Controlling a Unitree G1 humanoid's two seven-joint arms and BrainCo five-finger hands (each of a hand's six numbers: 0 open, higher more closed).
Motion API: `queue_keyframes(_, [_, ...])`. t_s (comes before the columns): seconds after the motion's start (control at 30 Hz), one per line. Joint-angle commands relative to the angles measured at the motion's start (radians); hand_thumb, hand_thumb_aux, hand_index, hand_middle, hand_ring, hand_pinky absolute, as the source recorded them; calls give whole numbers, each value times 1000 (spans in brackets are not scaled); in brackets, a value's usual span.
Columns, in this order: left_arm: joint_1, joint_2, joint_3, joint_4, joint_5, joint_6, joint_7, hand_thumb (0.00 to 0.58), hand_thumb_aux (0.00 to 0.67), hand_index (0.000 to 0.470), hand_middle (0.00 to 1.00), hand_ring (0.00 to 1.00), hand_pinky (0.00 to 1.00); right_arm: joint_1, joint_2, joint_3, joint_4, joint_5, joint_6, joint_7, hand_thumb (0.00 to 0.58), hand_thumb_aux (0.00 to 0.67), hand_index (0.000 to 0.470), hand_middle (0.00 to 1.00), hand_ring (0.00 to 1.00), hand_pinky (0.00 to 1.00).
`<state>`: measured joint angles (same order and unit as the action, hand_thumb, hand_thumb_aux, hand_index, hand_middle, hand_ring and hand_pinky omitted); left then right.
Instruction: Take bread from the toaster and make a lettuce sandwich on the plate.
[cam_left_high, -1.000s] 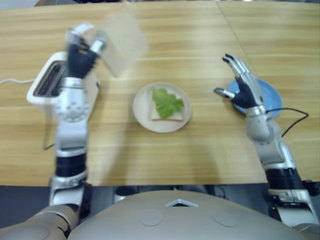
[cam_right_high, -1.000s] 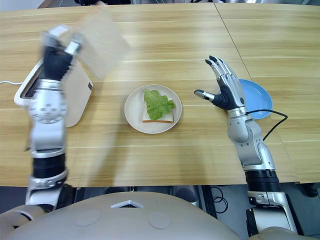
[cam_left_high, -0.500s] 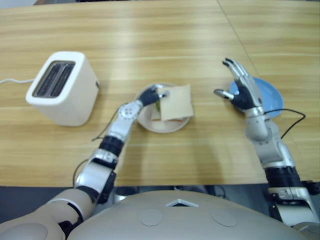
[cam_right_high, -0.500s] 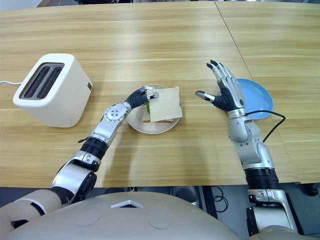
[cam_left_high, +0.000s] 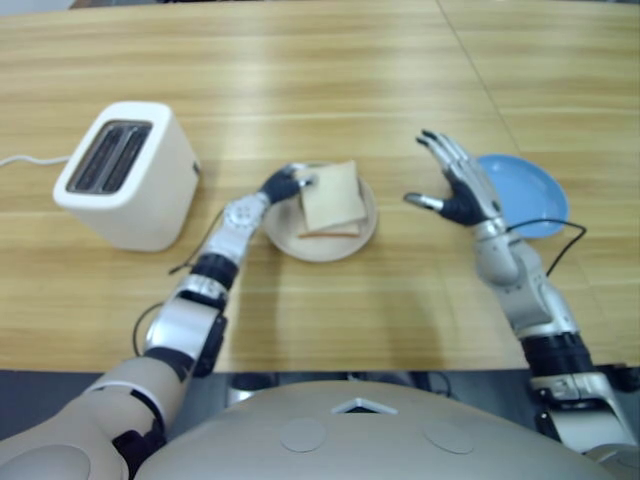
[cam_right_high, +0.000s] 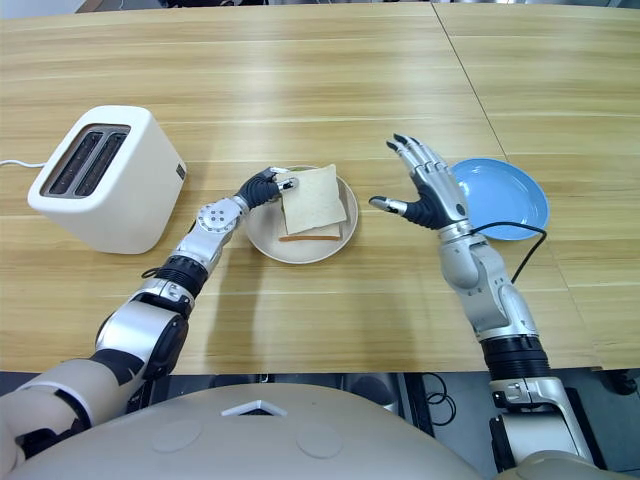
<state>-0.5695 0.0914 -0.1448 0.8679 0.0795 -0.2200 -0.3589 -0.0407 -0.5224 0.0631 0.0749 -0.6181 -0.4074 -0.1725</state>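
A white toaster (cam_right_high: 104, 190) stands on the left of the wooden table, both slots showing dark. The cream plate (cam_right_high: 262, 239) at the centre carries a sandwich: a lower bread slice with a top bread slice (cam_right_high: 314, 201) lying over it, hiding the lettuce. My left hand (cam_right_high: 262, 186) is at the plate's left rim, its fingers pinched on the top slice's left edge. To the right of the plate my right hand (cam_right_high: 424, 190) is held up above the table, fingers spread, holding nothing.
A blue plate (cam_right_high: 505, 200) lies at the right, just behind my right hand, with a black cable (cam_right_high: 533, 245) running along its near side. A white cord (cam_right_high: 12, 166) leaves the toaster to the left.
My left hand swung the bread slice from above the toaster down onto the plate, over the lettuce. My right hand shifted left toward the plate.
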Motion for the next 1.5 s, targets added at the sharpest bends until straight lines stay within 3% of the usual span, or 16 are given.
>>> queue_keyframes(0.03, [23,-12,14,-35,-43,33,-70,580,670,460,1000,1000,1000,-8,-4,27,6,-23,-2,12,0,0,0,0,0,0])
queue_keyframes(0.3, [8,-9,-19,76,-7,156,-108,580,670,460,1000,1000,1000,-32,-32,150,-1,-183,-15,44,0,0,0,0,0,0])
queue_keyframes(0.7, [-12,11,17,111,-13,204,-52,580,670,460,1000,1000,1000,-126,-30,373,93,-416,1,38,0,0,0,0,0,0])
queue_keyframes(1.17, [11,15,11,70,14,257,-17,580,670,460,1000,1000,1000,-255,30,556,383,-487,20,88,0,0,0,0,0,0])
queue_keyframes(1.47, [70,31,-44,-94,95,264,27,580,670,460,1000,1000,1000,-230,32,613,448,-445,24,203,0,0,0,0,0,0])
queue_keyframes(1.5, [82,40,-52,-138,114,270,44,398,294,202,1000,1000,1000,-226,30,613,445,-442,26,211,0,0,0,0,0,0])
